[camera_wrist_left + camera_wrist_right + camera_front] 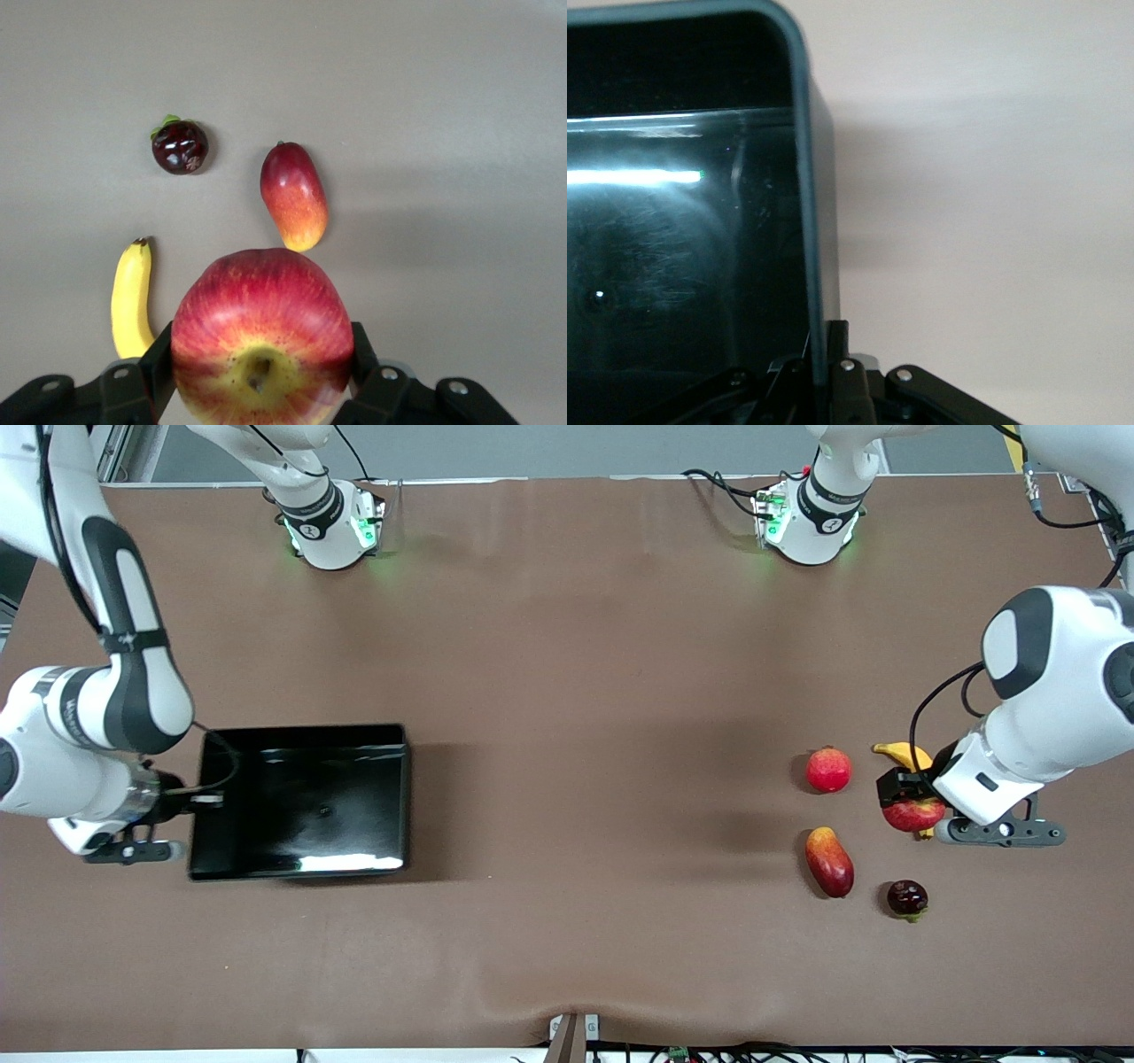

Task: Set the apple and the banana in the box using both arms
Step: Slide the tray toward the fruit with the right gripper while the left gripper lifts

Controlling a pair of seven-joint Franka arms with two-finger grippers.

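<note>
Red apple [261,341] pinched in left tool [259,376], dimple toward wrist | right tool [819,367] pinching box [806,177] wall

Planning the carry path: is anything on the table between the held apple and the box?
Yes, the mango and a round red fruit. The left gripper holds the apple; past those two, bare table runs to the box, whose wall the right gripper grips.

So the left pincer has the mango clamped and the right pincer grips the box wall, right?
Not quite: the left pincer clamps the apple, as the left wrist view shows; the mango lies on the table. The right pincer does grip the box wall.
</note>
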